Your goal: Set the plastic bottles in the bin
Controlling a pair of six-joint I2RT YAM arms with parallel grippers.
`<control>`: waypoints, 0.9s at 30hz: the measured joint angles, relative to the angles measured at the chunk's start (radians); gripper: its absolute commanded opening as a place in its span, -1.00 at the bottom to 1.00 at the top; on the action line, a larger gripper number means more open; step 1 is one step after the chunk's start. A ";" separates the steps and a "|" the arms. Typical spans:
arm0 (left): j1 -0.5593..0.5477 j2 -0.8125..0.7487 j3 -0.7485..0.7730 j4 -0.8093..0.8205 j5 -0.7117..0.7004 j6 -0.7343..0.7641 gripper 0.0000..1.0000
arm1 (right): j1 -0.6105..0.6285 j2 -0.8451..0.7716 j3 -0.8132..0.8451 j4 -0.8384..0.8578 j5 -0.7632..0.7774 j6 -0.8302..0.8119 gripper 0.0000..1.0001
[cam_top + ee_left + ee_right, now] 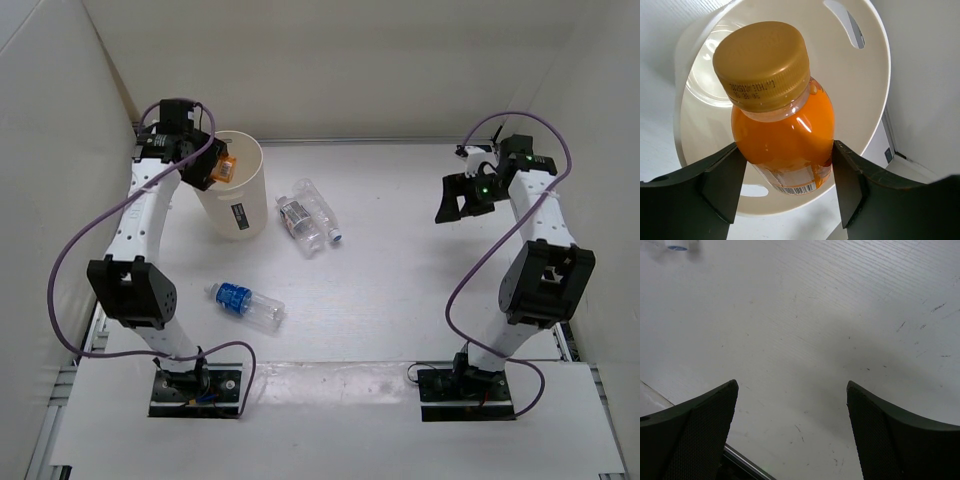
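Note:
My left gripper [222, 168] is shut on the short orange bottle [782, 120] with a gold cap and holds it over the open mouth of the cream-white bin [240, 210]; the bin's inside [705, 115] shows below the bottle. Two clear bottles, one with a dark label, lie side by side on the table right of the bin. A clear bottle with a blue label [245, 303] lies on its side nearer the front. My right gripper [452, 205] is open and empty above the table at the right; only a blue cap [676, 246] shows in its wrist view.
White walls enclose the table on the left, back and right. A metal edge [740, 460] shows in the right gripper's wrist view. Both arm bases sit at the near edge.

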 measured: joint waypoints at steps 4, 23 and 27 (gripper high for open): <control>-0.005 0.039 0.051 -0.019 -0.002 0.016 -0.30 | -0.007 0.032 0.022 0.002 0.000 0.002 0.81; -0.049 0.256 0.164 -0.156 0.007 0.028 -0.01 | -0.065 0.046 0.034 0.003 -0.005 0.021 0.81; -0.046 0.266 0.164 -0.157 0.026 0.027 0.02 | -0.067 0.047 0.034 0.003 -0.006 0.023 0.81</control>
